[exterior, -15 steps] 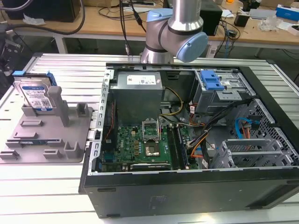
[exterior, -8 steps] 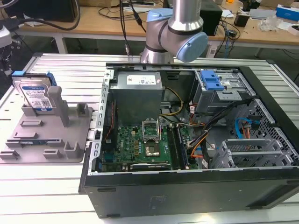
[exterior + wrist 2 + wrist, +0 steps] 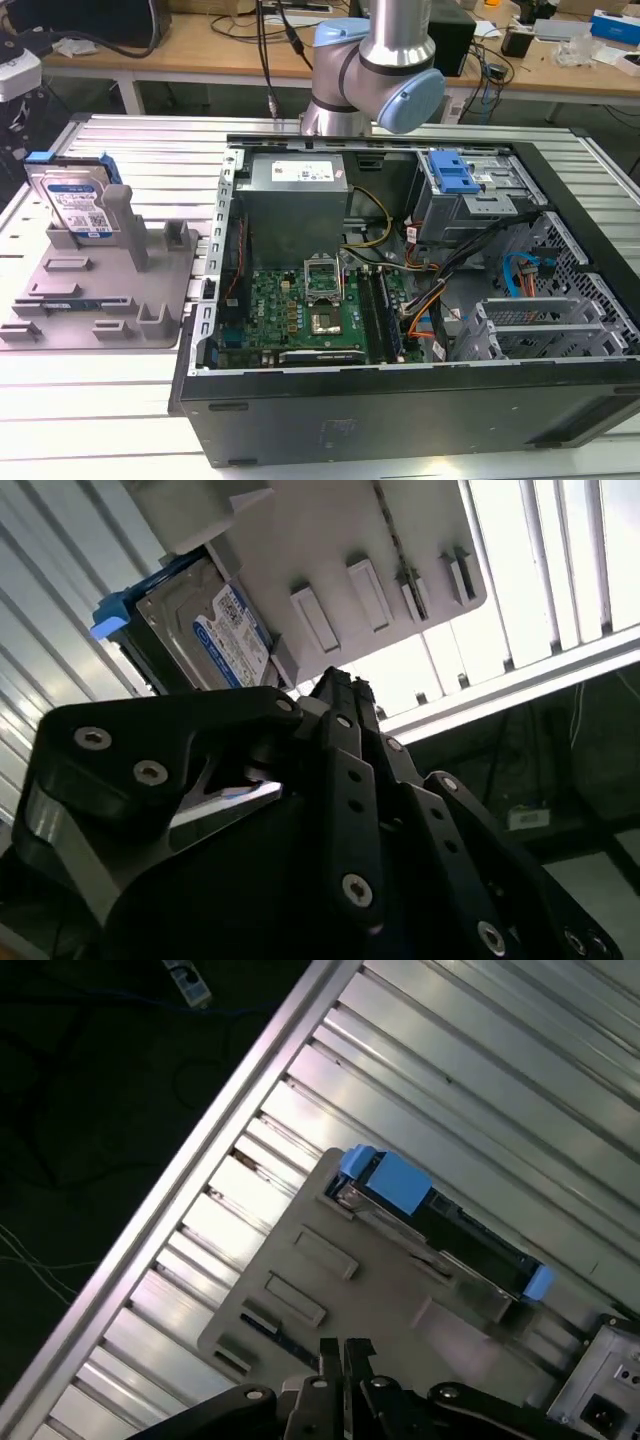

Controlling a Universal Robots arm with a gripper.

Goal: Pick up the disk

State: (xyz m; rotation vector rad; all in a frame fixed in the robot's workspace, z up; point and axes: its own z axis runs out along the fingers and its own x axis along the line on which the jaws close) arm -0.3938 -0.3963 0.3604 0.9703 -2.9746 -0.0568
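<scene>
Slatted desk (image 3: 120, 400) carries open PC case (image 3: 400, 425) w/ arm (image 3: 375, 60) at its far side, grey tray (image 3: 100, 290) at exterior view's left of case, disk (image 3: 75, 205) on edge at tray's far end against a post, & claw (image 3: 345, 1352) pinched closed, empty, apart from disk.

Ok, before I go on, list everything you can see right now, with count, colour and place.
disk: one, silver with blue rails, on edge in the holder tray.
holder tray: one, grey, exterior view's left.
computer case: one, black, open, centre.
motherboard: one, green, inside the case.
drive cage: one, grey with blue latch, inside the case.
table: one, silver slats, under everything.
arm: one, silver and light blue, beyond the case.
gripper: one, black, shut, over the tray, clear of the disk.
</scene>
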